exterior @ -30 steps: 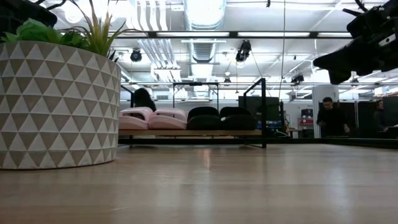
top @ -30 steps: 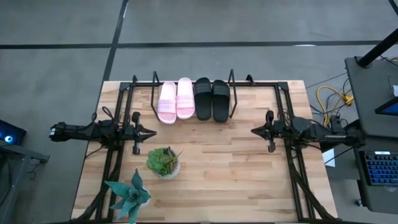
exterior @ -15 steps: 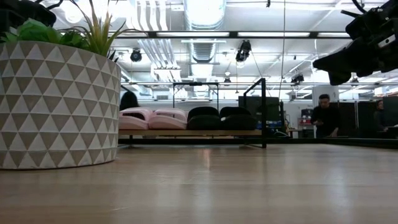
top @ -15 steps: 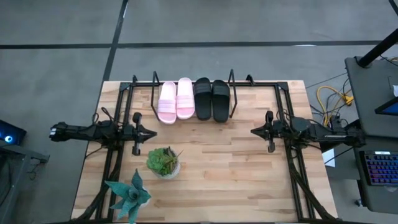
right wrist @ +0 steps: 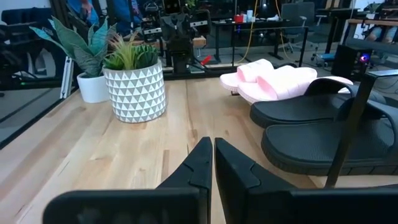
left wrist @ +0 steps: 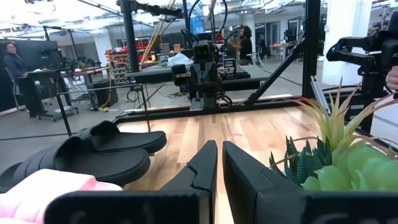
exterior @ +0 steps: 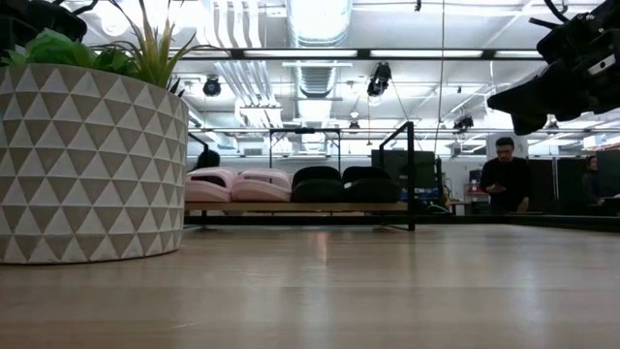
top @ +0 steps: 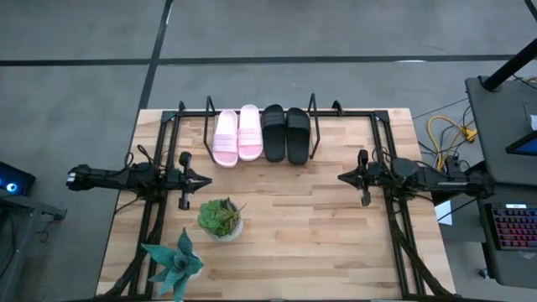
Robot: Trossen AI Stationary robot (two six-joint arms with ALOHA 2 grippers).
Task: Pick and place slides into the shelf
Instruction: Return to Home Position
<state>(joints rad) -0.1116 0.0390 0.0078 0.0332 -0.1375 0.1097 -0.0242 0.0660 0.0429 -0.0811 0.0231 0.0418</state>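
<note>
Slides (top: 250, 132): all four sat on shelf (top: 313, 126), table's (top: 319, 243) far edge. Left gripper (top: 207, 178), right gripper (top: 341, 176): fingers narrow, empty. Nothing left to place.

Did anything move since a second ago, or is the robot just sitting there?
Nothing on the table moved. The left gripper and the right gripper stay shut and empty at the table's sides. The pink slides and black slides stay side by side on the shelf. Only a person in the room behind shifted a little.
</note>
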